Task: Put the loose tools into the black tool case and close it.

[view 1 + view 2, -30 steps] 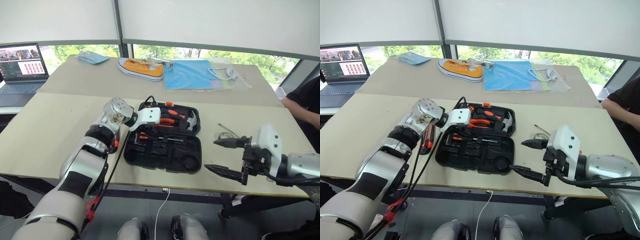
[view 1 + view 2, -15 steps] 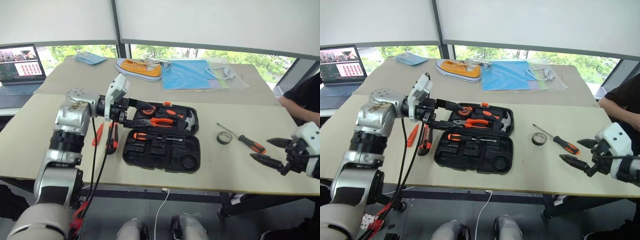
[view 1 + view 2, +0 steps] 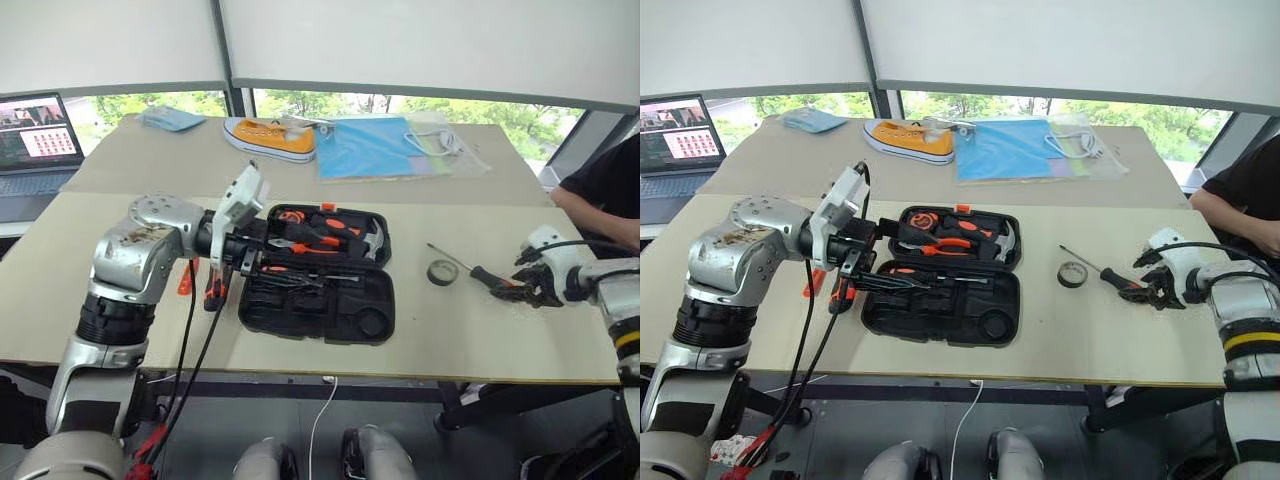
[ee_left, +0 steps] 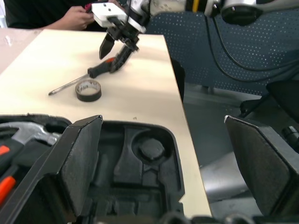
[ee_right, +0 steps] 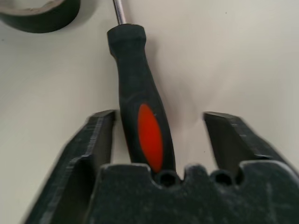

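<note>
The black tool case (image 3: 372, 318) lies open at the table's middle, with pliers, a hammer and one screwdriver (image 3: 305, 270) in its recesses. My left gripper (image 3: 290, 262) hovers open over the case's left part, holding nothing. Left of the case lie the utility knife (image 3: 214, 290) and the slim tester screwdriver (image 3: 184, 280). Right of it sit the tape roll (image 3: 441, 271) and another screwdriver (image 3: 490, 280). My right gripper (image 5: 159, 126) straddles that screwdriver's handle (image 5: 142, 107), fingers apart, one finger close beside it and a gap at the other.
On the far table are an orange shoe (image 3: 268, 138), a blue folder (image 3: 370, 148) and a white cable (image 3: 440, 140); a laptop stands off the table's left edge. A person (image 3: 600, 185) sits at the right edge, near my right arm.
My left gripper drew back and up from the case and stands open. My right gripper travelled right and forward, down onto the screwdriver handle, and its fingers have narrowed.
</note>
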